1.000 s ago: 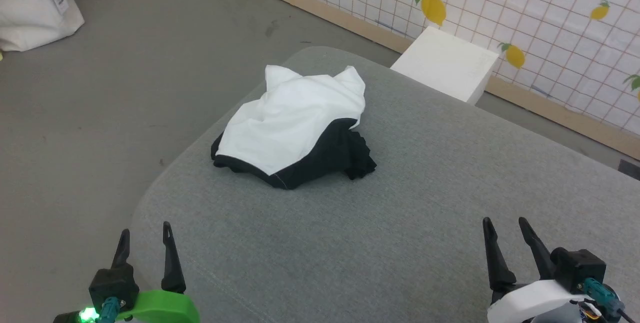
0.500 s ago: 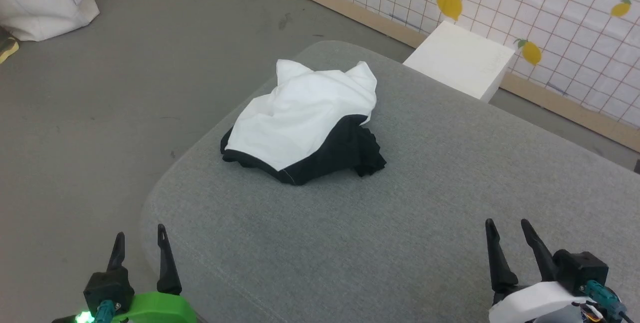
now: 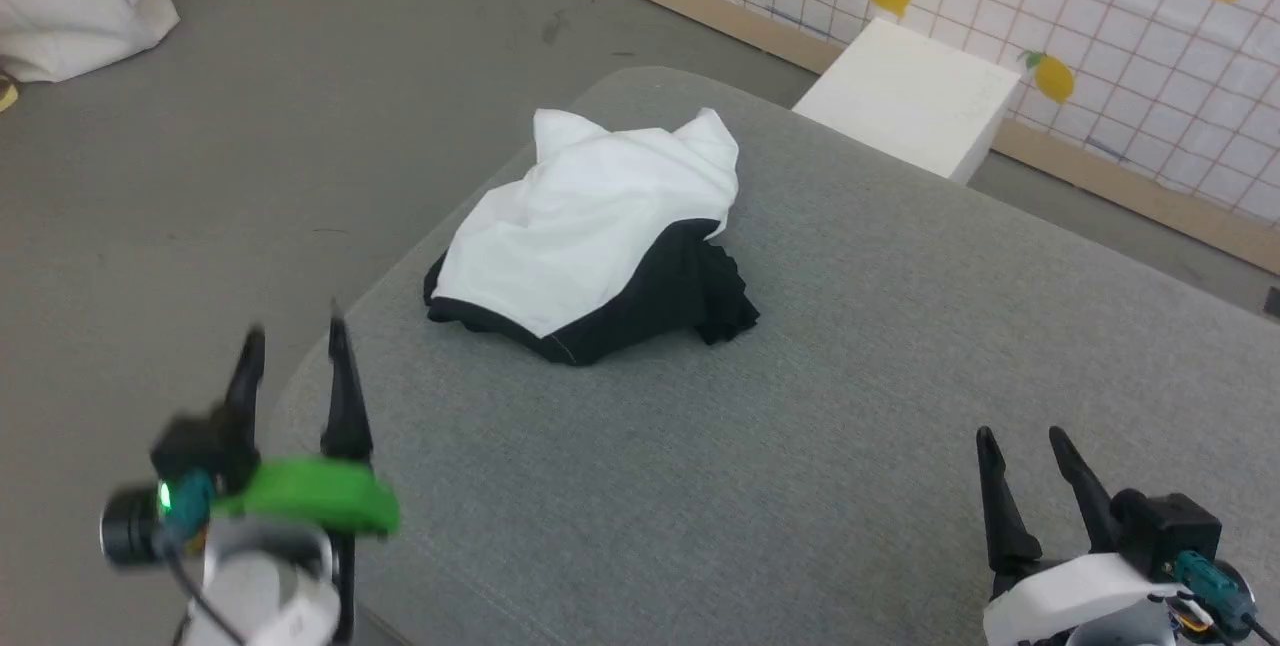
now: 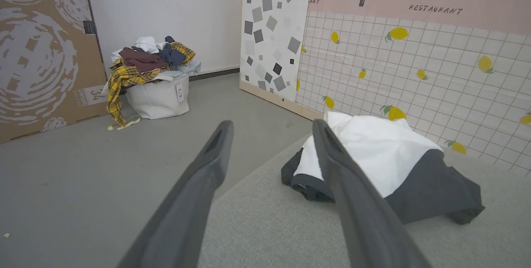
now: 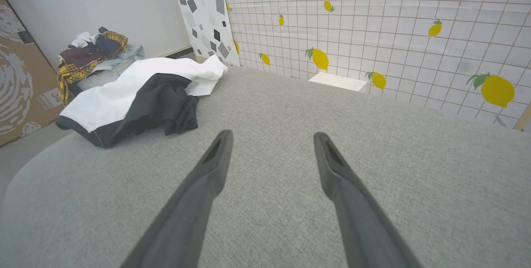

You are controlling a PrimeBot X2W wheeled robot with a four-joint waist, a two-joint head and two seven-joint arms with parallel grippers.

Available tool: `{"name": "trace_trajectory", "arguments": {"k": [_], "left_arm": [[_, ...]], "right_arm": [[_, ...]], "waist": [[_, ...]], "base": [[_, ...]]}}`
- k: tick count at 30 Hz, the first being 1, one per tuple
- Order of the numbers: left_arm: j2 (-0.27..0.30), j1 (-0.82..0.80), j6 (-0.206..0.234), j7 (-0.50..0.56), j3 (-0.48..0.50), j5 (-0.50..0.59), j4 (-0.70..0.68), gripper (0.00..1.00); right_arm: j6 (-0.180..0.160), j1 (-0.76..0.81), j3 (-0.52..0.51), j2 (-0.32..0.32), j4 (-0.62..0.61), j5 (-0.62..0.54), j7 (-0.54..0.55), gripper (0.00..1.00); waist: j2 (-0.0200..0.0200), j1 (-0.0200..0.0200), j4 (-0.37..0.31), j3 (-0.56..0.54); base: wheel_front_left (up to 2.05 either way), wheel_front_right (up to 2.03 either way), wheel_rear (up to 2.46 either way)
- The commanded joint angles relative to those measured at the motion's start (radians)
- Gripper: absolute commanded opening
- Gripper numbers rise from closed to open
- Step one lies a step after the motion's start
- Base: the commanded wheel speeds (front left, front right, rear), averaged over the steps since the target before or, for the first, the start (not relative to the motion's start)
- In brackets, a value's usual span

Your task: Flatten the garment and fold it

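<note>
**Asker:** What carries everything?

**Me:** A big grey cushion (image 3: 820, 406) with rounded corners. The shirt (image 3: 590, 226) sits on it as a crumpled heap close to the left edge, toward the far-left corner. It is nowhere near flat yet.

**Asker:** How does the heap lie?

**Me:** Its long line runs slantwise, from near-left toward far-right. White cloth is on top. A black band edges the side facing me, and more black cloth bunches at the near-right end.

**Asker:** And your grippers?

**Me:** My left gripper (image 3: 295, 328) hangs over the near-left corner, jaws spread and holding nothing. The shirt lies ahead of it and slightly right. My right gripper (image 3: 1021, 433) sits over the near-right part, also spread and empty. It is well apart from the shirt, which lies ahead and far to its left.

**Asker:** Which arm should reach first?

**Me:** The left, I judge. It is nearer, and the black edge faces it.
</note>
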Motion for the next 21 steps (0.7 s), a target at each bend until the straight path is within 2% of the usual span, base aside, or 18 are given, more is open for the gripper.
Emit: {"name": "trace_trajectory", "arguments": {"k": [1,8,14,21], "left_arm": [[0.016,-0.066,-0.024,0.020,-0.006,-0.017,0.022,1.00],[0.076,-0.379,-0.097,0.179,0.002,-0.164,0.267,1.00],[0.142,-0.603,-0.114,0.383,-0.026,-0.270,0.498,1.00],[0.197,-0.751,-0.117,0.638,-0.070,-0.365,0.673,1.00]], "right_arm": [[-0.002,-0.021,-0.002,0.000,-0.006,-0.011,-0.006,1.00],[-0.002,-0.056,-0.027,0.000,-0.040,-0.071,0.025,1.00],[-0.002,-0.063,-0.052,0.000,-0.116,-0.126,0.081,1.00],[-0.002,-0.044,-0.087,0.000,-0.225,-0.168,0.141,1.00]], "waist": [[0.0000,0.0000,-0.024,0.022],[0.0000,0.0000,-0.129,0.112],[0.0000,0.0000,-0.246,0.202],[0.0000,0.0000,-0.344,0.303]], "base": [[0.00,0.00,0.00],[0.00,0.00,0.00],[0.00,0.00,0.00],[0.00,0.00,0.00]]}}
